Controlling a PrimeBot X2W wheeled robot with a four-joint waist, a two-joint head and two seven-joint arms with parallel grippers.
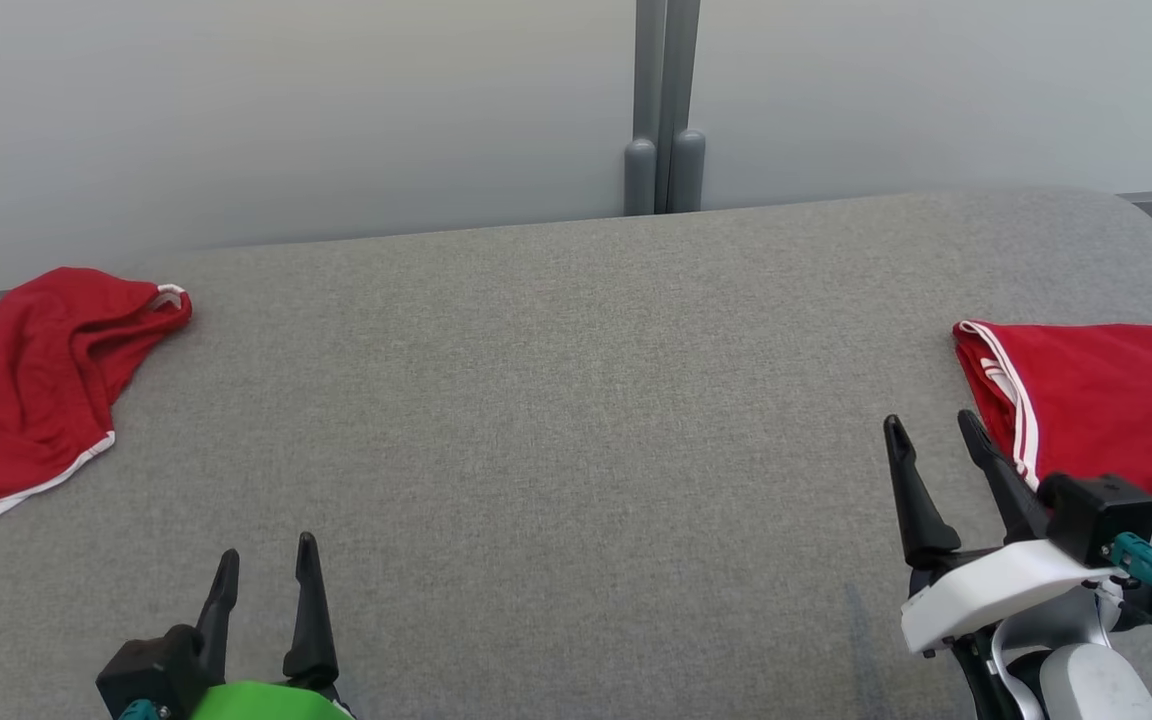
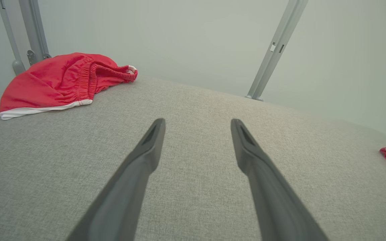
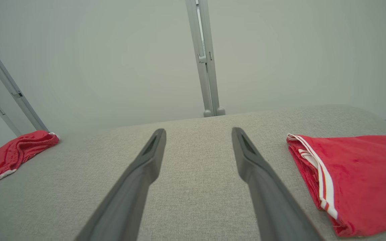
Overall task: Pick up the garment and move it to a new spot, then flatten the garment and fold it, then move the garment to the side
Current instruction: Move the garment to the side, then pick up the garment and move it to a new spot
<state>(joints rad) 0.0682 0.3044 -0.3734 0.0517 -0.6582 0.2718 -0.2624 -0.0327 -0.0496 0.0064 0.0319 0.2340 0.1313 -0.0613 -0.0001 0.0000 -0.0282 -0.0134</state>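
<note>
On table (image 1: 576,400), rumpled garment (image 1: 26,390) left, folded garment (image 1: 1106,400) right

Crumpled red garment (image 1: 26,390), white hem, far left; folded red garment (image 1: 1106,400), white stripes, far right

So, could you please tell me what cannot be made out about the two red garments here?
Crumpled garment: the head view's left edge cuts off its left part.
Folded garment: the right edges of the head and right wrist views cut it off; in the head view, the right tool and its wrist camera cover its near corner.
</note>
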